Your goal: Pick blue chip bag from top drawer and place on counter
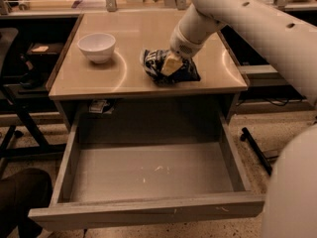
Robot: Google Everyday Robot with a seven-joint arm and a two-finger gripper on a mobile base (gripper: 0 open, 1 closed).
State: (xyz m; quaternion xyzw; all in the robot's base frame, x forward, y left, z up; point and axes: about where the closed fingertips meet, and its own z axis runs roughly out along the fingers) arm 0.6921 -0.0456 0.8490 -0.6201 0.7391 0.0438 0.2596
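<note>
Reaching down from the upper right, the white arm (237, 14) brings its tool (171, 63) onto the blue chip bag (184, 73), with one tan finger pressed across the crumpled dark-blue wrapper. The tool looks clamped on the bag, though the second finger is hidden behind it. The bag sits on the beige tabletop (138, 31), close to the front edge and right of the middle. A white bowl (97, 46) stands well apart to its left on the same surface. Below, the top drawer (148, 172) hangs pulled out, its scuffed grey floor in plain sight.
</note>
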